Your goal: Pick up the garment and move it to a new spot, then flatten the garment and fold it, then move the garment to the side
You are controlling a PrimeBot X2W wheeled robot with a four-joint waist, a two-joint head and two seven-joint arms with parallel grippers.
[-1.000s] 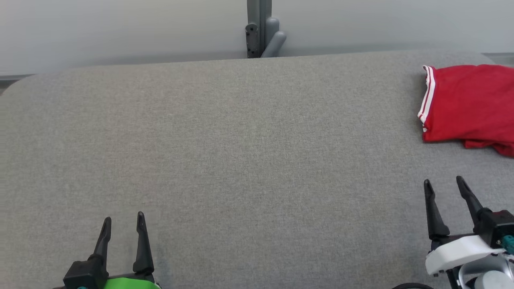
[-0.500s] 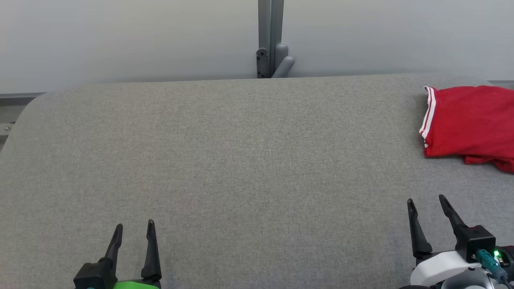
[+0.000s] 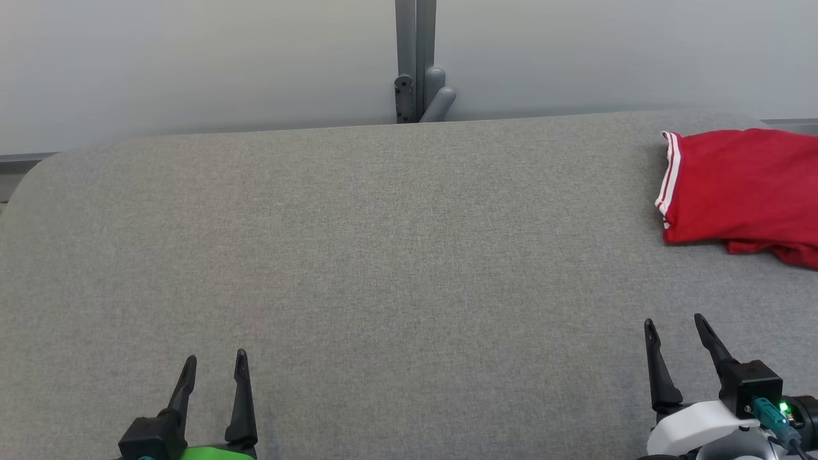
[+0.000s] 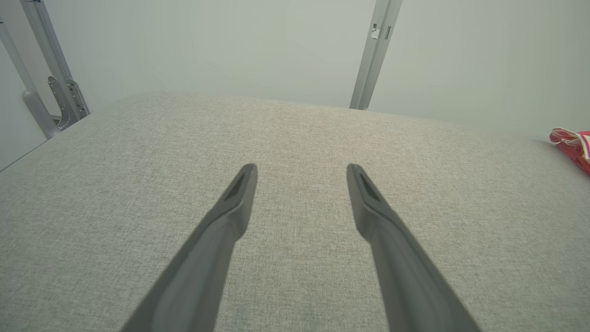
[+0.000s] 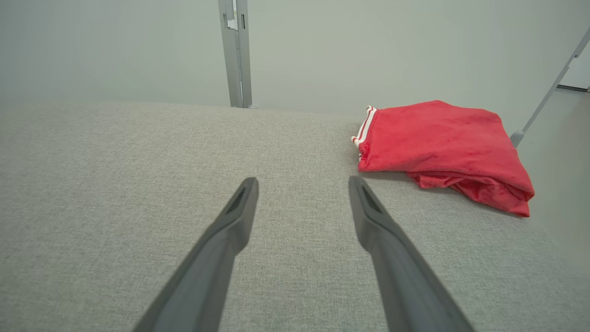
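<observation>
Spread and empty, the left end effector [image 3: 216, 355] and right end effector [image 3: 674, 319] sit apart from the folded red garment [image 3: 741, 185].

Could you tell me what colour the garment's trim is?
White stripes on the red garment, clearest in the right wrist view.

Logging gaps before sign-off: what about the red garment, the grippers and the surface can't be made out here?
- Red garment: the head view's right edge cuts off its far part; the left wrist view's right edge leaves just a corner.
- Garment type: in the right wrist view its folded layers hide the cut and underside.
- Left gripper, right gripper: the head view's bottom edge cuts off the arms.
- Grey surface: its right end runs past the head view's edge.
</observation>
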